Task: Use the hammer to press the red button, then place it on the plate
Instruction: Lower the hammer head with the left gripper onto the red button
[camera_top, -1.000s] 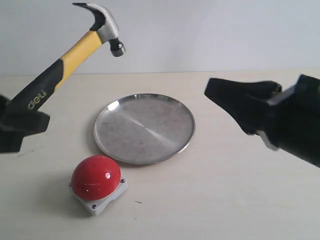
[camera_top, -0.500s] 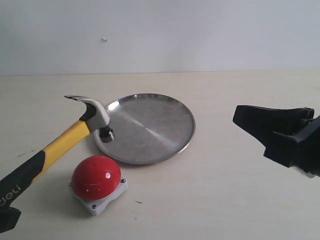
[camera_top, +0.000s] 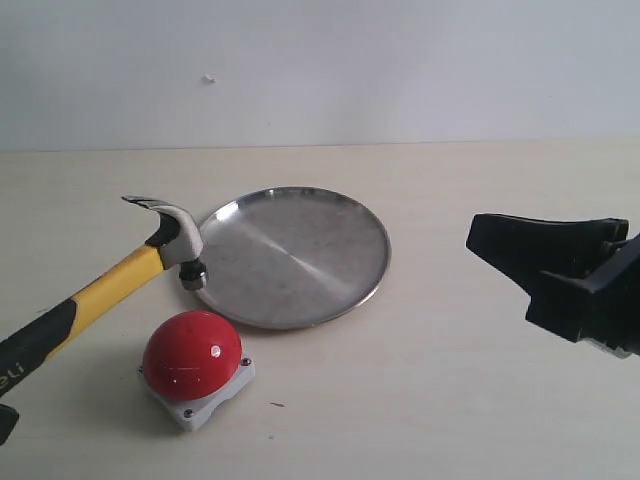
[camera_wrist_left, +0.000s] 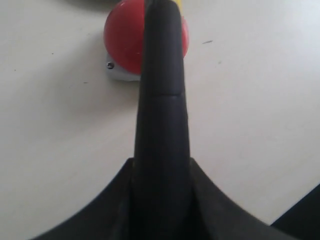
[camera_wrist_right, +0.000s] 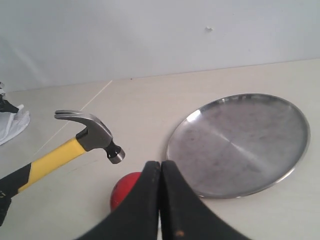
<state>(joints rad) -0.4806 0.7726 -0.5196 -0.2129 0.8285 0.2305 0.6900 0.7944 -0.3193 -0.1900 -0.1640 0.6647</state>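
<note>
Nearest, the left hand clenches the hammer by its black grip; the right hand is clamped shut, empty. Past the button on the bench, the steel head hangs beside the plate rim. Head-heavy and stiff, it would likely pivot in a loose hold; the rubbery grip looks the safest place.

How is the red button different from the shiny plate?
The red button is a glossy red dome; the plate is shallow, silvery metal. The button is smaller across than the plate. The button sits on a square grey base; the plate lies straight on the table. Both are round and shiny.
</note>
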